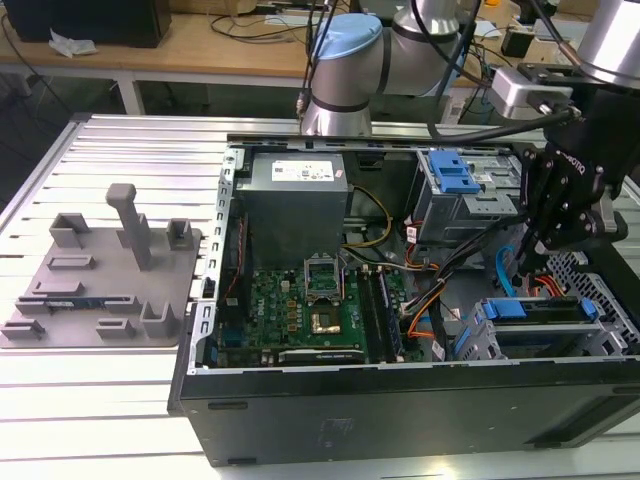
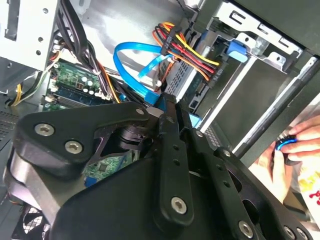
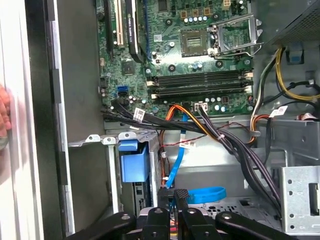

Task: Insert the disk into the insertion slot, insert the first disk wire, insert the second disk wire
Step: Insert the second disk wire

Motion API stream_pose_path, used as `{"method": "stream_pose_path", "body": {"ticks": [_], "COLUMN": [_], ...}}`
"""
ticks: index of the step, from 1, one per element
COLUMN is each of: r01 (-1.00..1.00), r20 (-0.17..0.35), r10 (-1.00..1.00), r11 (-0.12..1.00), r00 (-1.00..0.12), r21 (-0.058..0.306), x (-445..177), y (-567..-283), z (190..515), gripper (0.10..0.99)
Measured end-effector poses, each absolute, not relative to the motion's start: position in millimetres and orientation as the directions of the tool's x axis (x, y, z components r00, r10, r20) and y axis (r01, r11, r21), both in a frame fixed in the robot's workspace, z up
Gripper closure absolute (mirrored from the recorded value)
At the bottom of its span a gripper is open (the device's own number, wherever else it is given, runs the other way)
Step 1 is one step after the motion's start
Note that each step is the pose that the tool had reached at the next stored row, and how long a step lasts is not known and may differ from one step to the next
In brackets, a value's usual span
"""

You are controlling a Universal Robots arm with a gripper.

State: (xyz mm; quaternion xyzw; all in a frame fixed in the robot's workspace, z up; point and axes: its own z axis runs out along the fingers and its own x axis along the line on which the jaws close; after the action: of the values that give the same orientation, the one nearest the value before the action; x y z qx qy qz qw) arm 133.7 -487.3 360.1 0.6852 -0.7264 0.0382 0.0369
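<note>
The open computer case (image 1: 400, 400) lies on its side on the ribbed metal bench (image 1: 100, 380), and the arm reaches down into its corner at the exterior view's right. The black gripper (image 1: 535, 258) hangs just above the low grey drive cage, the insertion slot (image 1: 600, 310), near the front wall of the case. The disk (image 1: 535, 320) with its bright blue caddy already sits inside this cage; its blue frame shows along the edge that faces the motherboard (image 1: 300, 300).

In the first wrist view the fingers (image 3: 180, 197) stand very close together, almost closed, and something thin seems to be between them, just where the flat blue wire (image 3: 205, 194) curls. I cannot tell if they really pinch the wire or its plug. In the second wrist view the same blue wire (image 2: 131, 67) loops beside a bundle of red, yellow and black wires (image 2: 187, 50) which goes to a black plug near the blue caddy edge (image 2: 192, 120).

The taller grey cage with the blue latch (image 1: 455, 180) stands behind, near the power supply (image 1: 295, 185). At the exterior view's left, a grey fixture plate (image 1: 100, 280) with several blocks lies on the bench, well apart from the case. A person's hand (image 2: 290, 150) appears outside the case wall in the second wrist view, holding something small and blue.
</note>
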Motion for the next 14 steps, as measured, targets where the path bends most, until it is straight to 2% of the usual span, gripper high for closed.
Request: {"method": "stream_pose_path", "body": {"ticks": [6, 14], "r01": [-0.999, -0.999], "r20": [0.079, 0.067], "r10": [-0.996, -0.996], "r11": [0.052, 0.052], "r00": [-0.052, -0.052], "r21": [-0.003, -0.002], "x": [133.8, 135.4], "y": [-491.9, -498.1], "z": [360.1, 360.1], "gripper": [0.925, 0.925]}}
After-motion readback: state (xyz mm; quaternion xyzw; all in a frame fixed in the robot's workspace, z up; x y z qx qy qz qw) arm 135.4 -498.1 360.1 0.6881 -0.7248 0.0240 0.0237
